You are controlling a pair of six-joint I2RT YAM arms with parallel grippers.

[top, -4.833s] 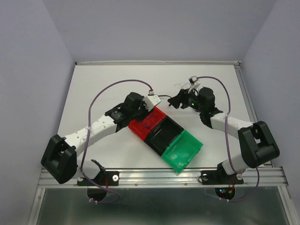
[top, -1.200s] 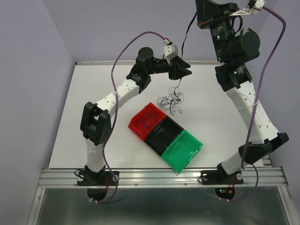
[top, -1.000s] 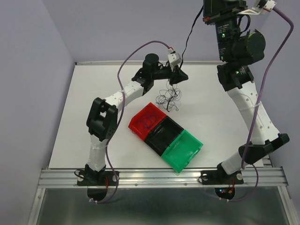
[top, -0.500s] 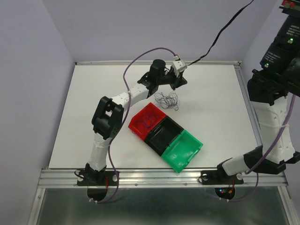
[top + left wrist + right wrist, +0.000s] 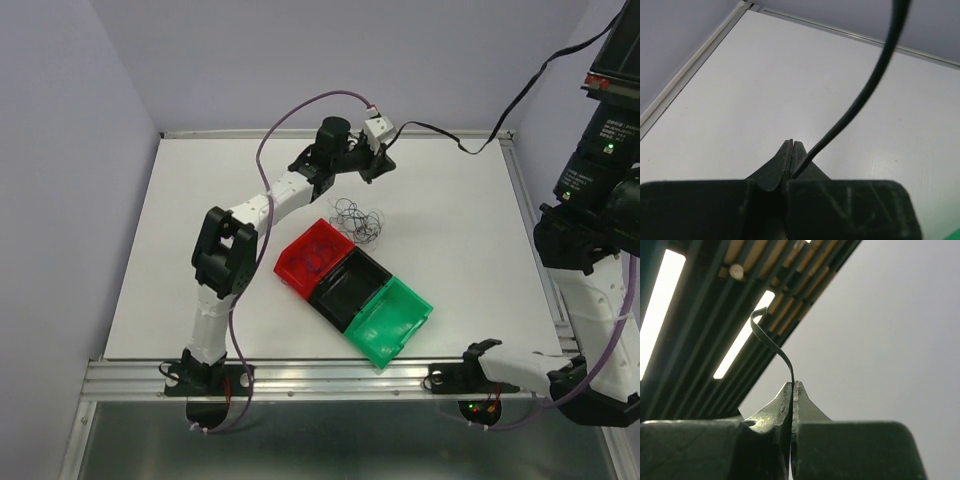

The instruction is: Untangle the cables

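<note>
Behind the red bin (image 5: 312,258), the tangle of thin cables (image 5: 357,214) is lying on the table (image 5: 200,250). Just beyond it, one black cable (image 5: 470,148) is being gripped by the clenched left end effector (image 5: 384,162). Straighter half a second ago, it is now sagging toward the raised right end effector (image 5: 792,386), which is clenched on its far end.

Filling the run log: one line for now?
left gripper shut on black cable | right gripper shut on black cable | cable tangle on table
</note>
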